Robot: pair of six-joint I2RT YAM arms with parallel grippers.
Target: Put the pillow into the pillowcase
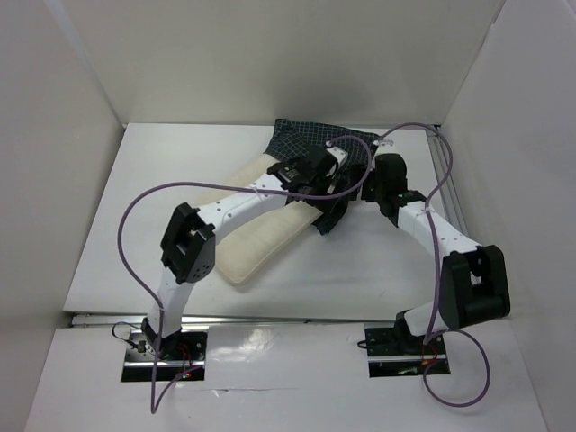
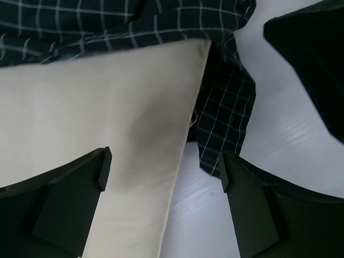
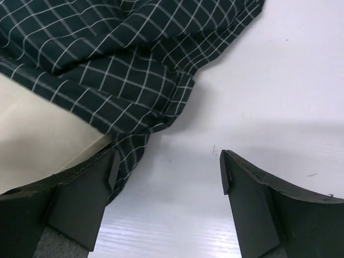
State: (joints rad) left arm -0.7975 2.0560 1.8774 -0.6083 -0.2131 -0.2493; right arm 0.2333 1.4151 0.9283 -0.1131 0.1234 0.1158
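The cream pillow (image 1: 256, 241) lies slantwise on the white table, its far end under the checked dark green pillowcase (image 1: 306, 139). In the left wrist view the pillowcase (image 2: 226, 113) covers the pillow's (image 2: 91, 107) top edge and hangs down beside its right corner. My left gripper (image 2: 164, 169) is open just above that corner, holding nothing, one finger over the pillow and one over bare table. My right gripper (image 3: 167, 172) is open and empty over bare table beside the pillowcase's (image 3: 123, 59) edge, with the pillow (image 3: 37, 129) at the left. In the top view both grippers (image 1: 326, 216) (image 1: 358, 184) meet at the case's mouth.
White walls enclose the table on three sides. A metal rail (image 1: 443, 175) runs along the right wall. Purple cables (image 1: 130, 225) loop from both arms. The black shape (image 2: 312, 64) at the upper right of the left wrist view is part of the right arm, close by.
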